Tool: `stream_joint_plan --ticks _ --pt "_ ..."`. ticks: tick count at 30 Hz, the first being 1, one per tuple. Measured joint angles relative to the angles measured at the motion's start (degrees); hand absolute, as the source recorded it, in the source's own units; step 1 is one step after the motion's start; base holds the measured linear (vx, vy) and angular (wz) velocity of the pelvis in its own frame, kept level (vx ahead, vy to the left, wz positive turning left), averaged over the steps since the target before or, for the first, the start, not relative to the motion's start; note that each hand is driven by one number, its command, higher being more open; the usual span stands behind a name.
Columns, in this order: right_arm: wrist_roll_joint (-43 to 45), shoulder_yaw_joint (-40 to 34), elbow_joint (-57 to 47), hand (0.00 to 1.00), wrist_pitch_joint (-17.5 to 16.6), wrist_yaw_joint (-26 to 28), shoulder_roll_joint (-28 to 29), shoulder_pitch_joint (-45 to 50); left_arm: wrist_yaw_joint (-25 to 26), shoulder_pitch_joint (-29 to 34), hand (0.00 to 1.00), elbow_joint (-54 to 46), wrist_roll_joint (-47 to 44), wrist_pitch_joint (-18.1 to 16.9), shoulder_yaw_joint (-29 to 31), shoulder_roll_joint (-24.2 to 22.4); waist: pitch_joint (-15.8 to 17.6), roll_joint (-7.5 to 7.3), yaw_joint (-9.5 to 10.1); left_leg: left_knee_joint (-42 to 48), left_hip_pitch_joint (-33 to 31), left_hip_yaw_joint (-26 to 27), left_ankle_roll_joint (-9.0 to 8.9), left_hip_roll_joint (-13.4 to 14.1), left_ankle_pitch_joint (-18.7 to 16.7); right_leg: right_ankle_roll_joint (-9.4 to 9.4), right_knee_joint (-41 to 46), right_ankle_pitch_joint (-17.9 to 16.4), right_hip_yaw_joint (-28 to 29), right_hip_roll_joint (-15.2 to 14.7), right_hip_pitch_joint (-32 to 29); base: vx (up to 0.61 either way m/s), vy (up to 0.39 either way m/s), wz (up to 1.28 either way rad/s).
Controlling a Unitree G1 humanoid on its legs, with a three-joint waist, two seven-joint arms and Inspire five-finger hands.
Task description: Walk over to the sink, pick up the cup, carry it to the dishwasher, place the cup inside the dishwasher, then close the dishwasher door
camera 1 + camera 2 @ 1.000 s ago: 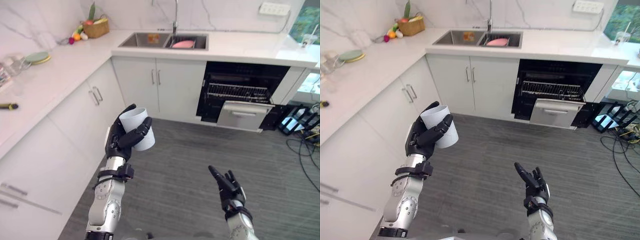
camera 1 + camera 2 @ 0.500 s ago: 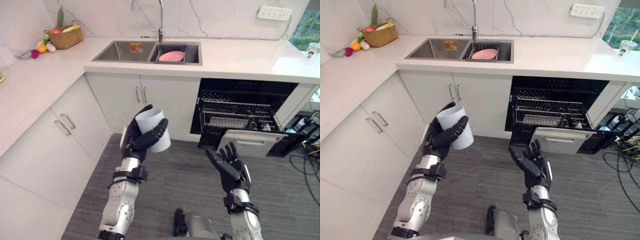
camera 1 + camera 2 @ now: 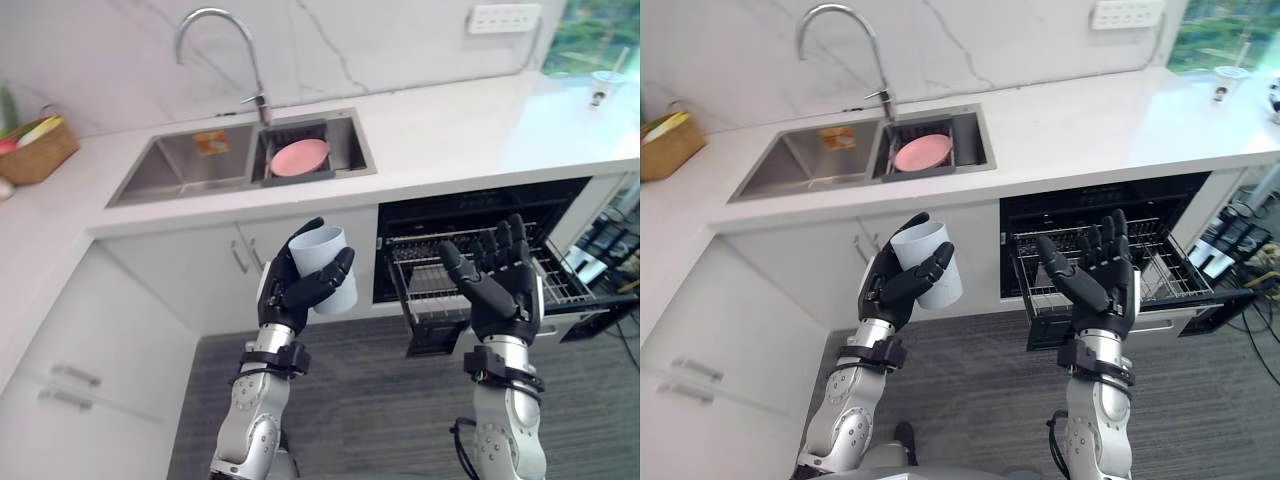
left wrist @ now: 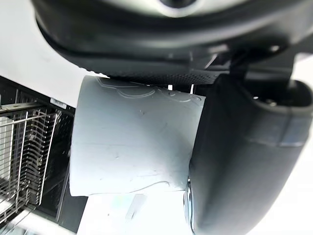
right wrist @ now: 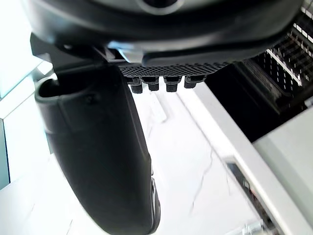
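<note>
My left hand point(image 3: 290, 296) is curled round a pale grey cup point(image 3: 326, 264), held upright in the air in front of the cabinet below the sink point(image 3: 190, 165); the left wrist view shows the cup point(image 4: 132, 142) pressed against the palm. To the right stands the open dishwasher point(image 3: 560, 210) with its wire rack point(image 3: 563, 283) pulled out and its door point(image 3: 1225, 300) hanging down. My right hand point(image 3: 500, 285) is raised in front of that rack, fingers straight and spread, holding nothing.
A pink plate point(image 3: 299, 157) lies in the sink's right basin under the curved tap point(image 3: 215, 40). A basket of fruit point(image 3: 35, 150) stands on the counter at far left. White cabinet doors point(image 3: 100, 350) line the left side. A glass point(image 3: 603, 82) stands on the far right counter.
The whole picture has shifted: the camera has come closer to the sink and dishwasher. My right hand has risen higher before the rack. The cup stays in my left hand.
</note>
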Motion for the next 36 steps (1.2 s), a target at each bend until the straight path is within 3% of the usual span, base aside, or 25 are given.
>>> stream_joint_plan --ticks 2,3,5,7,8,10,12,13,14,15,16,18,21,28,31,32,33,34,36 --pt "0.5 -1.8 0.4 1.00 0.4 -1.6 1.7 2.6 0.2 -0.2 0.00 0.1 0.0 0.0 -0.7 1.7 -1.8 -3.21 -2.19 3.5 -1.2 0.5 2.28 -4.3 -4.8 1.39 2.6 0.0 -0.3 -4.6 -0.8 0.45 0.375 0.01" --pt "0.6 -3.8 1.3 1.00 0.5 -1.9 2.6 3.1 0.3 -0.5 0.00 0.1 0.1 0.0 -0.7 1.8 -1.8 -4.23 -2.59 5.0 -1.1 1.4 3.55 -6.1 -6.9 3.01 6.6 1.0 -0.2 -6.6 -2.5 0.42 0.365 0.13" --pt "0.6 -6.4 2.7 1.00 1.1 -2.1 4.0 3.0 0.3 -1.3 0.00 0.1 0.1 0.4 -0.4 2.3 -1.6 -5.07 -2.74 6.4 0.4 2.4 5.22 -8.3 -9.7 3.28 17.3 4.0 -1.1 -9.1 -6.8 0.38 0.334 -0.04" --pt "0.5 -7.3 4.8 1.00 1.3 -2.2 4.9 2.5 0.5 -1.3 0.00 0.1 0.1 1.2 0.6 3.6 -1.0 -5.26 -2.67 4.9 6.0 4.0 6.62 -9.3 -11.6 1.91 28.4 12.2 -3.8 -11.7 -10.2 0.33 0.274 -0.32" --pt "0.5 -6.6 6.2 1.00 2.0 -2.0 5.2 2.0 1.0 -1.3 0.00 0.1 0.1 1.5 2.0 4.3 -0.3 -4.50 -2.50 2.0 11.0 5.5 7.06 -8.7 -12.0 0.83 33.6 11.0 -6.8 -12.6 -11.8 0.23 0.214 -0.59" --pt "0.5 -5.1 7.4 1.00 2.7 -1.3 5.4 1.2 2.2 -1.4 0.00 -0.5 0.1 1.3 4.8 4.3 -0.4 -2.93 -2.21 -1.9 15.0 7.8 7.05 -7.0 -12.0 -0.53 33.9 7.0 -12.3 -10.9 -16.2 0.19 0.176 -0.70" --pt "0.4 -4.2 7.6 1.00 2.8 -0.4 5.7 0.2 2.9 -1.7 0.00 -0.9 0.0 0.4 6.7 5.1 -0.5 -2.82 -2.24 -3.8 16.2 9.8 6.83 -6.2 -12.1 -1.06 26.1 6.1 -16.5 -8.1 -20.1 0.14 0.074 -0.60" --pt "0.4 -4.4 7.6 1.00 2.8 -0.2 5.5 -1.1 2.9 -1.9 0.00 -0.8 0.0 0.4 7.6 6.1 -0.5 -3.04 -2.34 -4.7 16.8 11.2 6.31 -6.1 -12.3 -2.09 15.5 7.3 -18.8 -6.2 -22.1 0.15 -0.001 -0.43" --pt "0.4 -4.6 7.5 1.00 2.8 -0.2 5.5 -1.7 2.9 -1.9 0.00 -0.6 0.0 0.4 7.8 6.5 -0.4 -3.08 -2.36 -4.9 17.1 11.8 5.97 -6.2 -12.5 -2.83 11.2 9.0 -19.5 -5.6 -22.5 0.19 -0.026 -0.53" --pt "0.4 -4.5 7.2 1.00 2.9 -0.3 5.6 -2.6 2.9 -1.9 0.00 -0.2 0.0 0.3 8.0 7.2 -0.2 -3.83 -2.56 -4.8 18.0 12.6 4.89 -7.0 -13.3 -4.38 2.5 16.4 -20.2 -4.6 -22.8 0.17 -0.048 -0.35" --pt "0.4 -4.2 6.8 1.00 3.1 -0.1 5.3 -2.8 2.9 -1.9 0.00 0.4 0.0 0.1 8.0 7.5 0.3 -3.98 -3.28 -4.3 18.8 12.7 4.10 -7.4 -14.3 -3.99 0.6 21.8 -19.9 -4.1 -22.1 0.18 -0.058 -0.44" --pt "0.4 -3.1 5.7 1.00 3.8 0.0 4.4 -2.7 3.3 -1.9 0.00 1.2 0.0 -0.1 7.1 5.2 -0.1 -2.03 -3.50 -3.8 18.9 14.9 3.28 -5.0 -15.7 -4.44 -2.3 22.9 -19.1 -0.5 -21.5 0.18 -0.061 -0.58" --pt "0.4 -2.3 2.1 1.00 4.1 0.8 5.1 -1.4 3.8 -3.0 0.00 1.3 0.0 -0.4 4.7 3.4 0.4 -2.10 -4.02 -1.5 19.5 17.4 2.29 -2.4 -18.7 -5.95 -2.1 21.0 -17.4 2.6 -22.1 0.11 -0.053 -0.61" --pt "0.5 -3.0 1.6 1.00 3.3 2.7 4.7 -1.6 4.1 -8.2 0.00 1.6 -0.1 -0.4 2.5 1.3 0.6 -0.91 -5.10 -1.6 21.6 14.4 1.93 -1.5 -19.0 -6.05 4.7 14.6 -18.4 3.1 -24.0 0.13 -0.058 -0.17" --pt "0.6 -2.9 2.8 1.00 3.6 3.5 4.2 -1.7 4.1 -7.0 0.00 2.7 0.0 -0.4 2.5 1.3 1.2 0.13 -4.24 18.1 15.5 11.4 2.55 3.5 -18.6 -6.84 3.0 13.4 -18.2 4.6 -19.9 0.17 -0.136 -0.11" --pt "0.6 -2.8 2.5 1.00 3.7 4.4 3.0 -1.7 4.1 -5.7 0.00 2.7 0.0 -0.5 2.4 1.2 1.9 1.98 -3.78 31.1 11.2 7.8 4.52 7.0 -15.7 -7.55 2.1 12.8 -17.8 6.7 -16.8 0.18 -0.061 -0.22" --pt "0.6 -2.6 2.3 1.00 4.1 4.9 2.4 -1.7 4.1 -4.9 0.00 2.7 0.0 -0.5 2.4 1.2 2.2 2.77 -3.56 36.6 9.2 5.3 4.61 8.1 -12.5 -7.94 1.8 12.5 -17.2 7.8 -15.3 0.24 -0.030 -0.53" --pt "0.6 -2.0 2.2 1.00 4.5 6.2 1.3 -1.9 4.1 -2.8 0.00 2.9 0.0 -0.6 2.6 1.4 2.3 3.34 -2.65 43.7 5.7 1.1 2.73 7.9 -11.9 -8.59 1.1 12.0 -15.2 9.3 -13.3 0.26 0.027 -0.85" --pt "0.6 -1.9 2.2 1.00 4.6 7.7 1.1 -2.6 3.8 -1.2 0.00 4.2 0.0 -0.8 2.6 1.4 2.1 3.65 -1.71 44.1 2.6 -1.5 3.04 4.4 -15.4 -9.15 -0.8 12.2 -11.8 9.6 -11.2 0.29 0.052 -1.01"
